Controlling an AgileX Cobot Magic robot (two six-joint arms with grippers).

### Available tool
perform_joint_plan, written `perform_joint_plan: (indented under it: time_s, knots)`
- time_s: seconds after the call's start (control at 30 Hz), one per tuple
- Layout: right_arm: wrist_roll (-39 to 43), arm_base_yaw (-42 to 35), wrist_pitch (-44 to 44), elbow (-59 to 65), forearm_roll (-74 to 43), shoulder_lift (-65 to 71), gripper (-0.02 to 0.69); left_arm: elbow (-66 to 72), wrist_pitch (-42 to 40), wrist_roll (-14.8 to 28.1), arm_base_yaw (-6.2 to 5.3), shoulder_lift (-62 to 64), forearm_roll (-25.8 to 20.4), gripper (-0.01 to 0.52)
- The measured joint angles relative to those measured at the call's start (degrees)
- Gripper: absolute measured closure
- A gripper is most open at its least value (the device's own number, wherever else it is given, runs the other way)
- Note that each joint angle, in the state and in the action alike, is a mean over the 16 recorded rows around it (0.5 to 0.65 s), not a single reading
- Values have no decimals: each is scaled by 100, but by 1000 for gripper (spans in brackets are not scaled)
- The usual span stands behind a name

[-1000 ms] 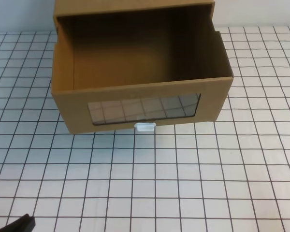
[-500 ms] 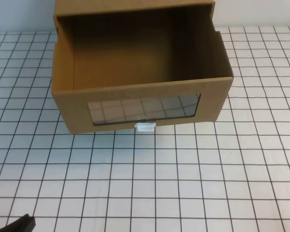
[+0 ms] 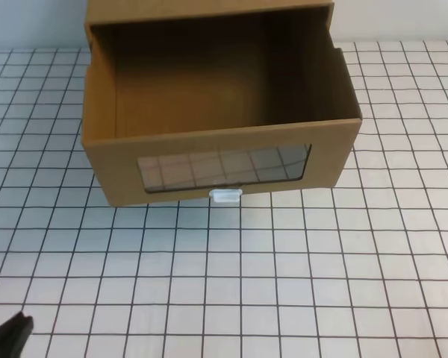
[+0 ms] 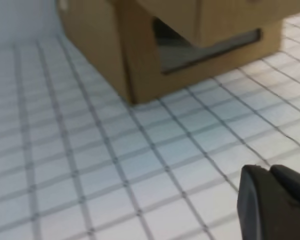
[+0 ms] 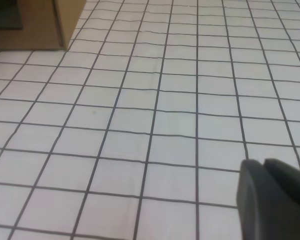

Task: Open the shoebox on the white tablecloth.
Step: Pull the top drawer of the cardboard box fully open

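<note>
shoebox (image 3: 224, 160): drawer pulled out, on white tablecloth (image 3: 284, 268)
tab (image 3: 225, 196): under window
left gripper (image 4: 277, 200): jaws closed, holds nothing
right gripper (image 5: 272, 192): jaws closed, holds nothing

White tablecloth (image 3: 299, 283) covers the whole surface here, thin black lines ruling it into small squares, lying flat and smooth. Directly on it sits the shoebox (image 3: 220, 168), brown cardboard, its drawer pulled out toward the camera, well ahead of both arm tips. From the left tool the box stands ahead and to the right; from the right tool, ahead and far left, only a corner showing.
</note>
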Motion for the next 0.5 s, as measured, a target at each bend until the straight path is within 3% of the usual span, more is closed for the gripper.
perform_joint_plan:
  time_s: [0.33, 0.5]
  knots:
    - [-3, 0, 5, 0, 6, -1, 678, 0, -213, -889, 1041, -332, 1143, 516]
    - [-3, 0, 7, 0, 8, -2, 678, 0, 182, -1112, 1399, -429, 1352, 516]
